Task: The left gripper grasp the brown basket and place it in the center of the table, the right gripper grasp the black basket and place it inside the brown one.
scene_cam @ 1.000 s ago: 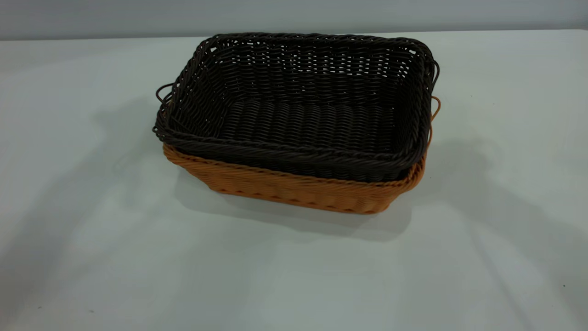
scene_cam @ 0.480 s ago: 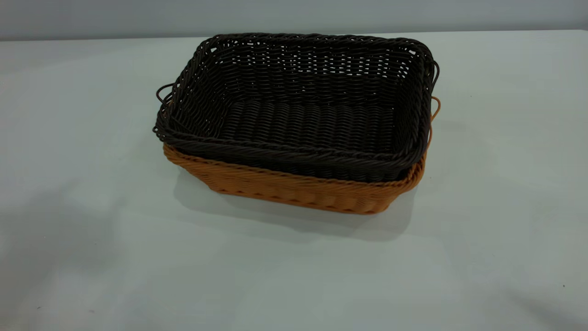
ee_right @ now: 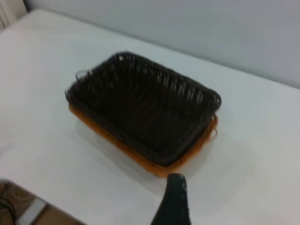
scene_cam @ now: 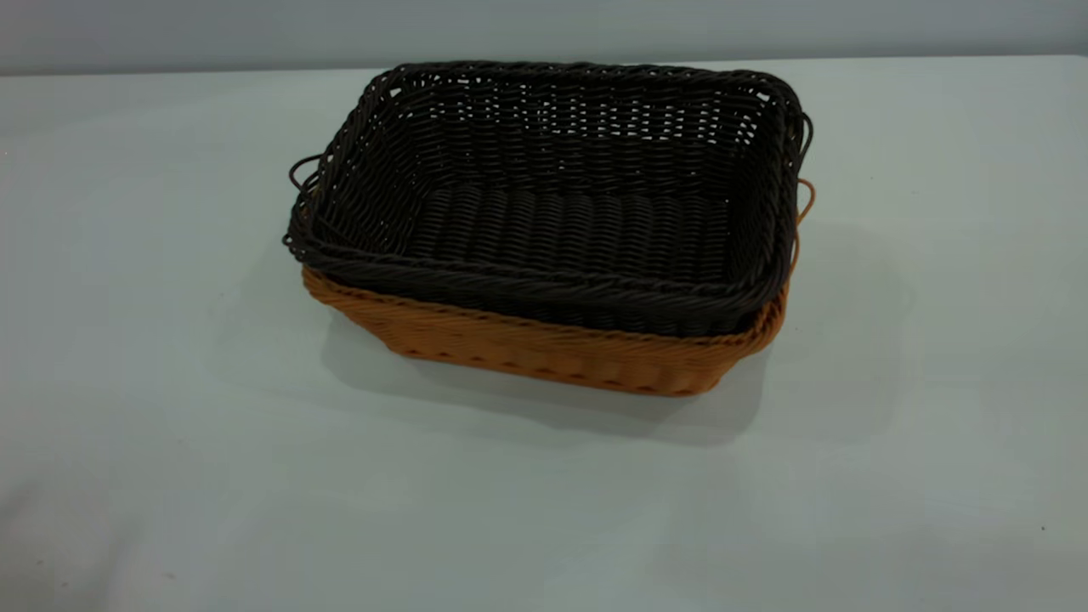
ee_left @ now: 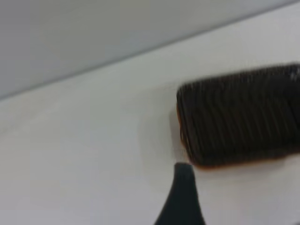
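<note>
On the table [scene_cam: 170, 425]: black basket [scene_cam: 561, 221] nested inside brown basket [scene_cam: 552, 348], both arms drawn clear.

Near the table's middle, the nested pair lies with its long axis running across the exterior view, the dark rim riding slightly above the orange-tan rim, whose front wall and right loop handle alone show beneath it. The black basket holds nothing; the brown basket holds only the black one. Neither arm appears in the exterior view. A single dark fingertip of the left gripper [ee_left: 183, 197] shows in the left wrist view, just short of one end of the stack [ee_left: 239, 117]; a fingertip of the right gripper [ee_right: 173, 199] shows in the right wrist view, farther back, facing a corner of the stack [ee_right: 140, 112]. Whether either gripper's fingers are apart or together cannot be told. Judged from this arrangement, both placements appear complete, and no further grasp seems required.
</note>
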Tool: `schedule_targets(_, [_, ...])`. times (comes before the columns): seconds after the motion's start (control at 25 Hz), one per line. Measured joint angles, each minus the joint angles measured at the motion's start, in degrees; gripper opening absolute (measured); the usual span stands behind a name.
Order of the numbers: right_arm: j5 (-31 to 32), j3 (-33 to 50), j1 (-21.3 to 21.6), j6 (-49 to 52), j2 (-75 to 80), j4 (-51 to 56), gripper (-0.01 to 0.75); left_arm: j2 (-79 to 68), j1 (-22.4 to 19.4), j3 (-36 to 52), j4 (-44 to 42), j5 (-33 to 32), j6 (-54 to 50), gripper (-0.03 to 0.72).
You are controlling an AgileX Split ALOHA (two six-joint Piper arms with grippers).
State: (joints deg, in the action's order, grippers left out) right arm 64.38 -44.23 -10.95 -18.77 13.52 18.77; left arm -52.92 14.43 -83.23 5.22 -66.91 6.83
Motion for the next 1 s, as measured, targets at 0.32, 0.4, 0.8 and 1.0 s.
schedule_targets(0.32, [6.0,5.4,0.0,1.4,-10.4,-6.0,0.580,22.3,0.0,27.6,0.1,0.0,-2.8,0.564])
schedule_targets(0.4, [5.1,8.6,0.0,1.6,-11.9,-6.4,0.580,26.8,0.0,33.2,0.1,0.0,-3.1,0.564])
schedule_targets(0.8, [1.4,16.7,0.0,0.5,-14.5,-7.9,0.580,46.5,0.0,49.5,0.0,0.4,-3.1,0.564])
schedule_targets(1.0, [1.3,16.7,0.0,0.5,-14.5,-7.3,0.580,50.3,0.0,53.3,-0.3,1.8,-3.1,0.564])
